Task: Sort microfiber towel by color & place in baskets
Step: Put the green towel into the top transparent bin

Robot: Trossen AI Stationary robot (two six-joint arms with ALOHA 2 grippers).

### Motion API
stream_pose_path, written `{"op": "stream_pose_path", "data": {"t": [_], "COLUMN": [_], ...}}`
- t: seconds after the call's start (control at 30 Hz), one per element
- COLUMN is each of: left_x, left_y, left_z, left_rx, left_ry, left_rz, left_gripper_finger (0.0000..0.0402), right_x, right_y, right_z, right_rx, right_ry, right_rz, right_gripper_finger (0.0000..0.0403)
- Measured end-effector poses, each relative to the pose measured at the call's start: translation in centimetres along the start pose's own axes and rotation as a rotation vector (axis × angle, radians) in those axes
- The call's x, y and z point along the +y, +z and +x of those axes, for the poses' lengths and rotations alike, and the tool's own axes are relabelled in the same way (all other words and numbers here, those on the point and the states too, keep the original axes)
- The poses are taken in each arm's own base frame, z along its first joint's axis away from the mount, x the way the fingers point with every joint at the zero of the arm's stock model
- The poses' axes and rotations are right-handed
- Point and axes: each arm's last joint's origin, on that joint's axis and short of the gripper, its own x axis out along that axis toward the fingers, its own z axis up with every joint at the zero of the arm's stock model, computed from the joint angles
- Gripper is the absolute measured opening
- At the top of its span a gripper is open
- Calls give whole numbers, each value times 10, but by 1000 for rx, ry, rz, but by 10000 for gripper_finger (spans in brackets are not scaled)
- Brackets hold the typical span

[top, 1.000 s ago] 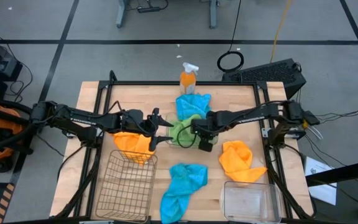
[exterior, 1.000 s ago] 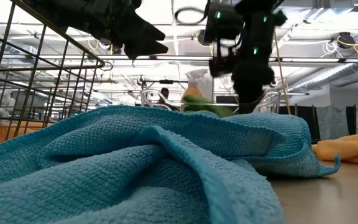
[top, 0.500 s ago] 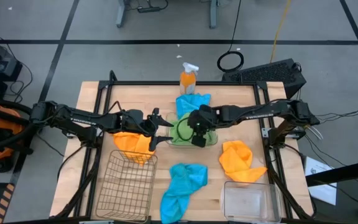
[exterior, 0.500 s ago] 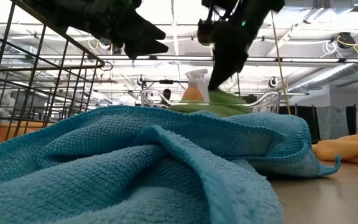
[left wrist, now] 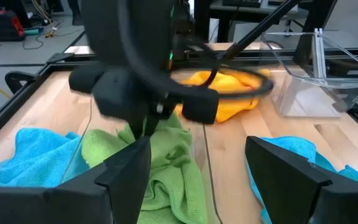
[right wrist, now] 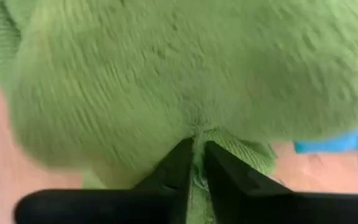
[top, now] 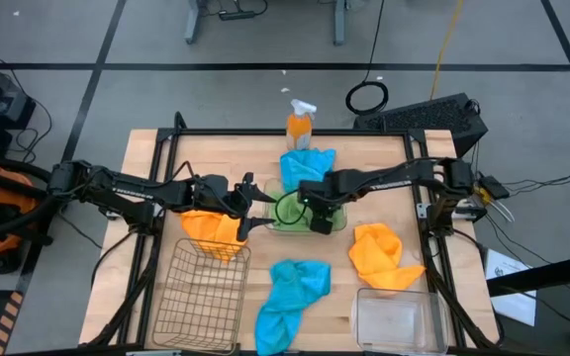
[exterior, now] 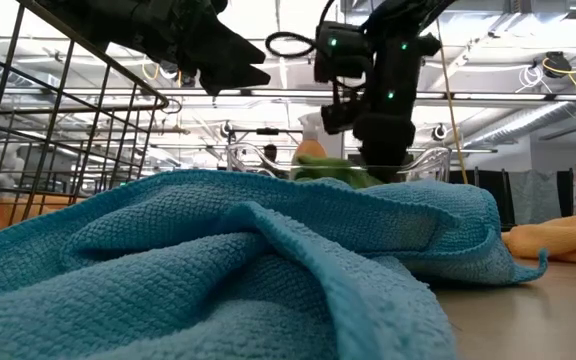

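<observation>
the bench (top: 384, 158) is pale wood with a smooth, matt face and visible plank joints. the green towel (right wrist: 185, 68) is fuzzy cloth with a short, dense nap; the blue towel (exterior: 218, 270) shows a coarse, nubby weave, and the orange towel (top: 379, 252) is the same soft matt cloth. the wire basket (top: 201, 297) is thin bare metal mesh. the clear basket (top: 394, 318) is glossy see-through plastic. the spray bottle (top: 299, 123) is smooth orange plastic with a white trigger. the left gripper (left wrist: 197, 180) has matt black plastic fingers.
</observation>
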Motion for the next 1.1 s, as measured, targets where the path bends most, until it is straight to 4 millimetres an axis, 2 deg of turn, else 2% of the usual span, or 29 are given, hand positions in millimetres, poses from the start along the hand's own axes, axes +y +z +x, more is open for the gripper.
{"op": "stream_pose_path", "data": {"t": [0.37,0.47,0.6,0.7,0.87,1.0,1.1], "left_x": [0,0,0,0,0,0,0], "left_y": [0,0,1,1,2,0,0], "left_z": [0,0,0,0,0,0,0], "left_rx": [0,-1,-5,-12,-16,-1,5], "left_ry": [0,0,0,0,1,0,0], "left_rz": [0,0,0,1,0,0,0], "left_gripper_finger": [267,267,267,267,267,267,267], "right_x": [4,2,2,-1,-6,-7,-5], "right_y": [-23,-23,-14,0,21,25,25], "right_z": [-78,-88,-88,-73,-31,2,18], "right_rx": [-145,-221,-311,-337,-318,-228,-185], "right_ry": [43,38,-18,-23,-8,-21,-25], "right_rz": [-14,-3,-35,-53,-38,-44,-45], "right_gripper_finger": [187,214,229,209,125,51,10]}}
